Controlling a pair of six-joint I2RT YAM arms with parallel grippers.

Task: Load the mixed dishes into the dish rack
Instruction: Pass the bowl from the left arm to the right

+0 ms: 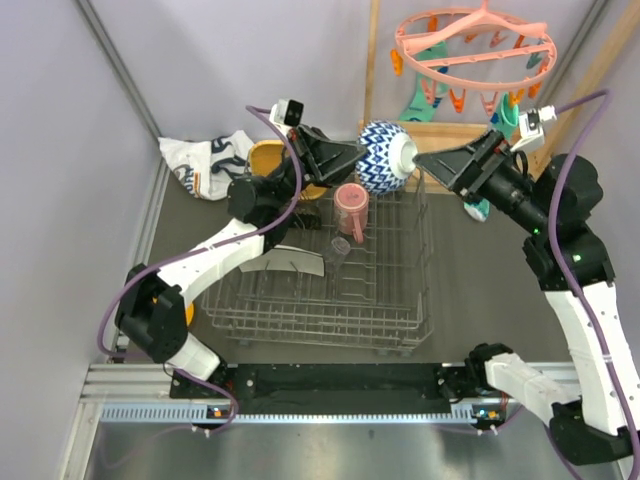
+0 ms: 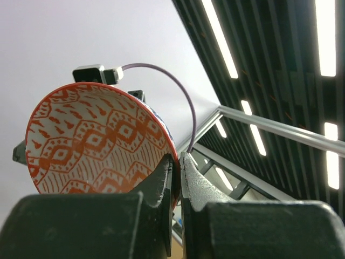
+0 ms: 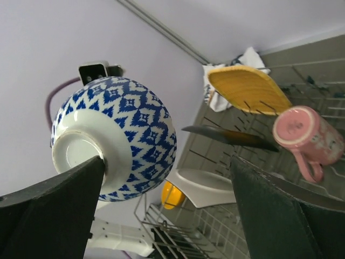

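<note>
Blue-white patterned bowl (image 1: 382,155), round, glazed and orange-red inside, hangs on its side in the air, pinched at the rim between the nearly closed fingers of the left gripper (image 1: 356,154), just ahead of that gripper's tips. Facing it, the right gripper (image 1: 422,163) stands spread wide and holds nothing. The bowl's white foot sits right at its fingertips, and whether one finger touches the foot cannot be told; this looks like a hand-over being set up. Below both grippers lies the large grey wire dish rack (image 1: 320,335), already partly loaded. A pink handled cup (image 1: 351,203) and a small clear glass (image 1: 338,250) sit among the prongs under the left gripper. A pale plate (image 3: 202,186) and a black square plate (image 3: 232,137), seen edge-on, lie further down from the right gripper. A yellow wooden rounded-square plate (image 3: 248,89) seems to stand at the rack's far end, beyond the left gripper. An orange bowl (image 3: 171,195) shows low past the pale plate, apparently beside the rack, not in it. By that reading most dishes are loaded, with the held bowl and the orange bowl left to place.
</note>
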